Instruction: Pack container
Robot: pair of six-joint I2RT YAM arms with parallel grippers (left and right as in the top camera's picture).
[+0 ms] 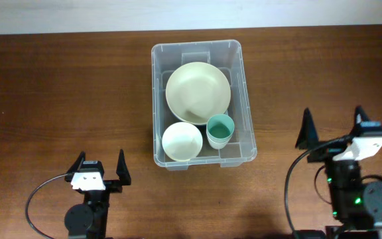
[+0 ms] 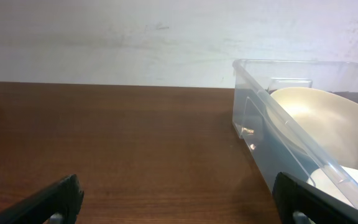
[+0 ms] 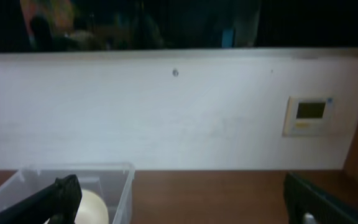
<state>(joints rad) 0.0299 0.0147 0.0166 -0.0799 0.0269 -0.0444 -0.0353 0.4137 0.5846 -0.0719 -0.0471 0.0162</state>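
Observation:
The clear plastic container (image 1: 244, 99) stands in the middle of the table. Inside it lie a large cream bowl (image 1: 197, 93), a small white bowl (image 1: 182, 142) and a teal cup (image 1: 220, 130). My left gripper (image 1: 101, 168) is open and empty at the front left, apart from the container. My right gripper (image 1: 333, 129) is open and empty at the right, also apart from it. The left wrist view shows the container (image 2: 260, 118) with the cream bowl (image 2: 328, 124) at right, fingers open. The right wrist view shows the container's corner (image 3: 120, 180) at lower left, fingers (image 3: 185, 199) open.
The brown wooden table (image 1: 58, 86) runs to a white wall at the back. A wall-mounted thermostat panel (image 3: 309, 115) shows in the right wrist view. Black cables loop beside both arm bases near the front edge.

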